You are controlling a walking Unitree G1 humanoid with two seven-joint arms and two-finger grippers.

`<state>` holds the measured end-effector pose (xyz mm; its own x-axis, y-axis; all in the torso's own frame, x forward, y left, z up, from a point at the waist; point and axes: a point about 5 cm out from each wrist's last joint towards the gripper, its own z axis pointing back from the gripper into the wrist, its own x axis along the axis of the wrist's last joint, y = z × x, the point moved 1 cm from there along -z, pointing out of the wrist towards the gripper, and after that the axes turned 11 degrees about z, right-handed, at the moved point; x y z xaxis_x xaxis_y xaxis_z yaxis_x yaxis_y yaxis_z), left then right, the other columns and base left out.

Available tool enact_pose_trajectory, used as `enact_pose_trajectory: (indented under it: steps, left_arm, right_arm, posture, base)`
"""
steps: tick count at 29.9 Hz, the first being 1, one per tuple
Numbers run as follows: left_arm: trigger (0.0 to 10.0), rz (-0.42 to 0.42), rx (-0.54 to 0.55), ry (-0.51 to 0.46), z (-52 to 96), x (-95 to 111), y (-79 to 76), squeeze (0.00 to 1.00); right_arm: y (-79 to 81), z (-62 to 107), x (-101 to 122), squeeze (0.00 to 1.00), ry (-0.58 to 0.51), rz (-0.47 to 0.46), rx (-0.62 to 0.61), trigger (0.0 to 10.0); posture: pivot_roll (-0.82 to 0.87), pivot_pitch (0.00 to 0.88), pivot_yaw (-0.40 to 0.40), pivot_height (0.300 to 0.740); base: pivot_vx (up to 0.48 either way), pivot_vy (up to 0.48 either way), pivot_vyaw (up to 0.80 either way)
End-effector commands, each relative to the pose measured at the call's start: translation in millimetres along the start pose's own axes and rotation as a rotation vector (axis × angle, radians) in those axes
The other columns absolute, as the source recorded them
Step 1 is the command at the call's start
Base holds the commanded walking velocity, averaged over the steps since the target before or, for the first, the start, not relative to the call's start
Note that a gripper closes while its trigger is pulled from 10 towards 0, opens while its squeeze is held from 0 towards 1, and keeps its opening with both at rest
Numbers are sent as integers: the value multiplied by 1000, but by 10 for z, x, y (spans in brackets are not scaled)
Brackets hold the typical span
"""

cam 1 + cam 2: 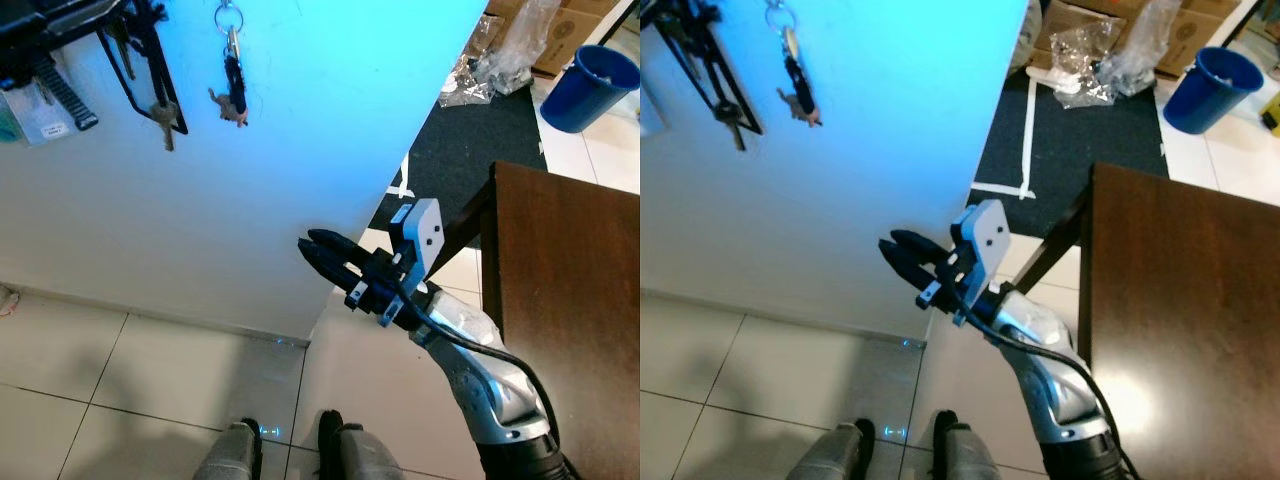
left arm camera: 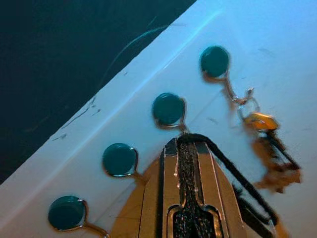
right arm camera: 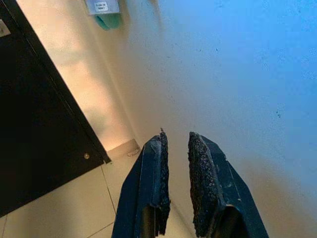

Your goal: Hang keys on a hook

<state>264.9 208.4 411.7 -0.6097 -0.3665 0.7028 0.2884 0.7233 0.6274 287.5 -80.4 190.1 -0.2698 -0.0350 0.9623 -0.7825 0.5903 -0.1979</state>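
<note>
My left gripper is raised against the white wall at the upper left, shut on a black lanyard from which a key dangles. In the left wrist view the fingertips press together just below a row of round dark hooks. A second key set hangs by its ring from one hook, to the right of the lanyard. My right gripper hovers lower, near the wall's corner, narrowly open with nothing between its fingers.
A dark wooden table stands at the right. Behind it are a blue bucket, crumpled plastic bags and a dark carpet. A white tag with a black strap hangs on the wall at far left.
</note>
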Motion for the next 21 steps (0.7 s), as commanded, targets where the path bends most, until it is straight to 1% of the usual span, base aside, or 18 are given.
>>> enact_pose_trajectory:
  steps: [1, 3, 9, 12, 16, 18, 19, 21]
  left_arm:
    - [10000, -23, 24, -2, -25, -3, 14, 0]
    - [10000, -29, 49, -4, -58, -21, 38, 0]
    - [10000, -37, 97, -5, -79, -35, 91, 0]
    - [10000, -30, 92, -12, -90, -26, 82, 0]
    - [10000, -10, 29, -26, -81, 1, 5, 0]
    - [10000, -10, 29, -26, -81, 1, 5, 0]
    - [10000, -9, 5, -32, -73, 10, -22, 0]
    - [10000, -5, -9, -41, -76, 19, -54, 0]
  right_arm:
    - [14, 21, -45, 0, 14, -9, -4, 10000]
    - [14, 24, -44, 0, 13, -9, -6, 10000]
    - [17, 29, -47, 0, 13, -11, -8, 10000]
    - [19, 27, -46, 0, 12, -11, -8, 10000]
    - [20, 27, -46, 0, 12, -11, -8, 10000]
    - [20, 27, -46, 0, 12, -11, -8, 10000]
    - [20, 27, -46, 0, 12, -11, -7, 10000]
    - [18, 23, -47, 0, 11, -10, -6, 10000]
  posture:
    - [120, 211, 14, 740]
    - [119, 211, 15, 740]
    - [119, 212, 16, 740]
    - [119, 212, 18, 740]
    - [119, 212, 18, 740]
    - [119, 212, 18, 740]
    - [119, 212, 18, 740]
    - [123, 207, 16, 740]
  base:
    - [0, 0, 0]
    - [0, 0, 0]
    - [0, 0, 0]
    - [0, 0, 0]
    - [0, 0, 0]
    - [0, 0, 0]
    - [0, 0, 0]
    - [0, 0, 0]
